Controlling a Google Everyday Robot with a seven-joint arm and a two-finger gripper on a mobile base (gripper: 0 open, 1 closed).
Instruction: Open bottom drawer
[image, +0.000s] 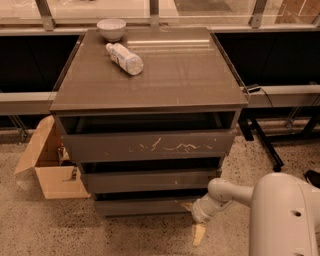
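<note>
Low in the frame, right of centre, the pincer (193, 218) sits at the bottom drawer's (142, 206) right end; its fingers are spread wide.

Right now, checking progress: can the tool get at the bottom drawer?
Probably yes: the tool sits at the bottom drawer's right end, nothing between them.

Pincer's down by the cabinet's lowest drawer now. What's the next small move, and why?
Probably ease the pincer left to hook the bottom drawer top edge at its right corner. The pincer sits at that corner, and the front is handleless.
</note>
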